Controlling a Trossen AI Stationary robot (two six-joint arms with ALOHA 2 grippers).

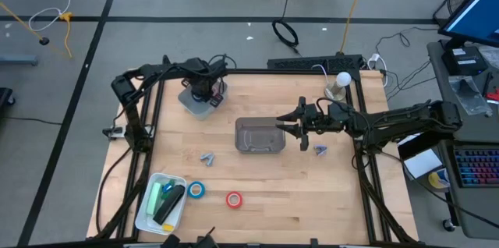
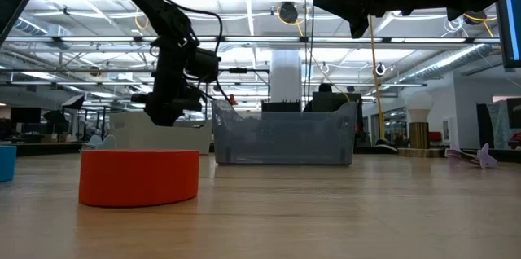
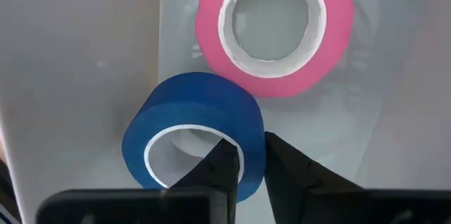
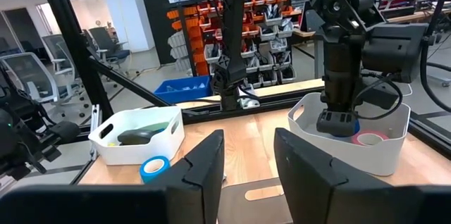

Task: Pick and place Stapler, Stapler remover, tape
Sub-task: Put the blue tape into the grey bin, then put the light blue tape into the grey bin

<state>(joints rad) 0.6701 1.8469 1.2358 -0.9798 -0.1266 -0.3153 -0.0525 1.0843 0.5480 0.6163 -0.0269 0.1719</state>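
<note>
Blue tape ring (image 3: 194, 134) (matte, pale-cored) pinched by left gripper (image 3: 243, 160), seemingly in white bin (image 1: 196, 101).

You look past the right gripper (image 4: 246, 175), and its two dark fingers (image 4: 201, 171) stand apart with a gap between them. Far off, the left gripper (image 4: 337, 122) reaches down into a white bin (image 4: 384, 146), and a pink tape roll (image 4: 370, 138) lies in there beside it. Another white bin (image 4: 137, 139) holds a dark thing and something green, and a blue tape roll (image 4: 155, 168) sits on the wooden table (image 4: 254, 146) just in front of it.
</note>
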